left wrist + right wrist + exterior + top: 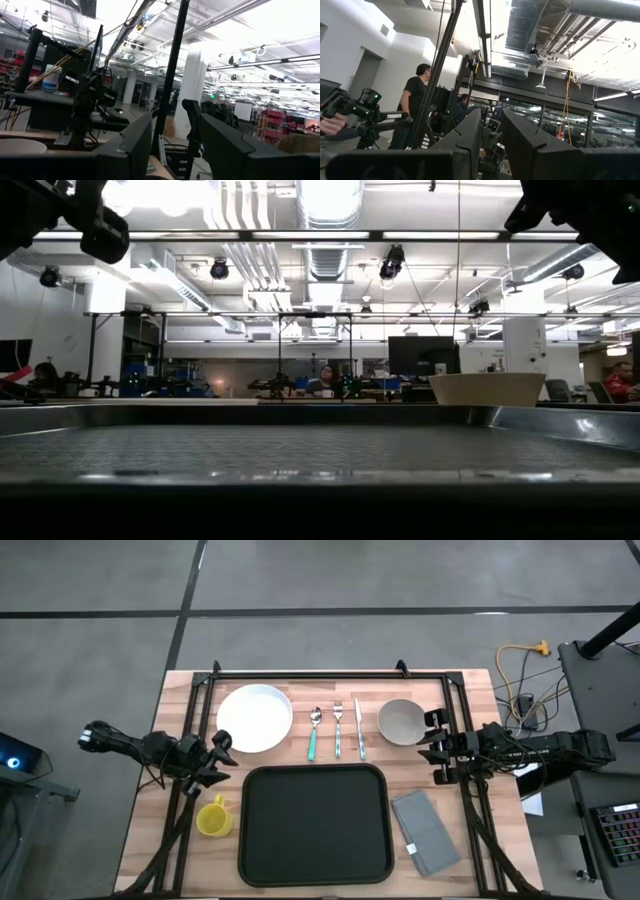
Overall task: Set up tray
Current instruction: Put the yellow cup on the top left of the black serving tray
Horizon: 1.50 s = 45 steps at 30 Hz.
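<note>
Seen from above, the left gripper hangs at about nine o'clock from the table's middle, over the wood at the left edge of the tray, holding nothing. In its own wrist view the two dark fingers stand apart with a clear gap between them, so the claw is open and empty.

Just below that gripper, at roughly eight o'clock, sits a yellow cup, close beside the tray's left rim. Above it, at about eleven o'clock, lies the white plate.

The tray, black with rounded corners and a raised rim, occupies the near middle of the table at six o'clock (it fills the whole foreground of the low view, bare inside).

At twelve o'clock, three pieces of cutlery lie side by side: a spoon with a green handle, a fork, and a knife.

At one o'clock stands the grey bowl. The right gripper hovers just beside it at about two o'clock, apart from it and holding nothing; its fingers show a narrow gap between them, so it is slightly open.

At four o'clock a folded grey napkin lies just right of the tray, tilted.
</note>
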Tool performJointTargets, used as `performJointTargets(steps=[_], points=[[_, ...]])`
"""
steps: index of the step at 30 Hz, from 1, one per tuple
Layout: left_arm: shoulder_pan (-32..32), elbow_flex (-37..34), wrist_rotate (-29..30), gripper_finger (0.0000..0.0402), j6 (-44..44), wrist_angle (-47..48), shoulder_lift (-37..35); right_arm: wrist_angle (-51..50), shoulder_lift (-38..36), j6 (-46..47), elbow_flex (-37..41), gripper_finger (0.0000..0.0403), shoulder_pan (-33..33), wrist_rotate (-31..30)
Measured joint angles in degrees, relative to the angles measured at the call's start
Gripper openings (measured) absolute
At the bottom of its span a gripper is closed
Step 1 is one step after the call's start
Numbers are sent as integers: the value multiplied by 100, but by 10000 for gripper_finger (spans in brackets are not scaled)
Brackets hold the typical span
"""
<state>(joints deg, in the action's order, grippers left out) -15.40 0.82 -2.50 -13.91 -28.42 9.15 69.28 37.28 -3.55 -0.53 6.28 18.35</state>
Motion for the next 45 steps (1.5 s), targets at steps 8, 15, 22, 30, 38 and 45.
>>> performJointTargets(steps=[8, 15, 22, 30, 38, 45], points=[[0, 39, -7, 150, -31, 4, 25, -2, 0, 5, 0, 68, 0, 0], [-4, 487, -125, 150, -177, 34, 284, 0, 0, 10, 1, 68, -1, 0], [-4, 1010, -179, 150, -152, 41, 1361, -1, 0, 1, 2, 68, 0, 1], [-7, 2097, -188, 150, -124, 635, 2793, 0, 0, 0, 2, 68, 0, 0], [-356, 3014, -80, 150, -184, 1141, 3754, -2, 0, -1, 2, 68, -2, 2], [-973, 3289, 695, 150, -226, 1271, 3996, -7, 0, 11, 0, 68, -2, 2]])
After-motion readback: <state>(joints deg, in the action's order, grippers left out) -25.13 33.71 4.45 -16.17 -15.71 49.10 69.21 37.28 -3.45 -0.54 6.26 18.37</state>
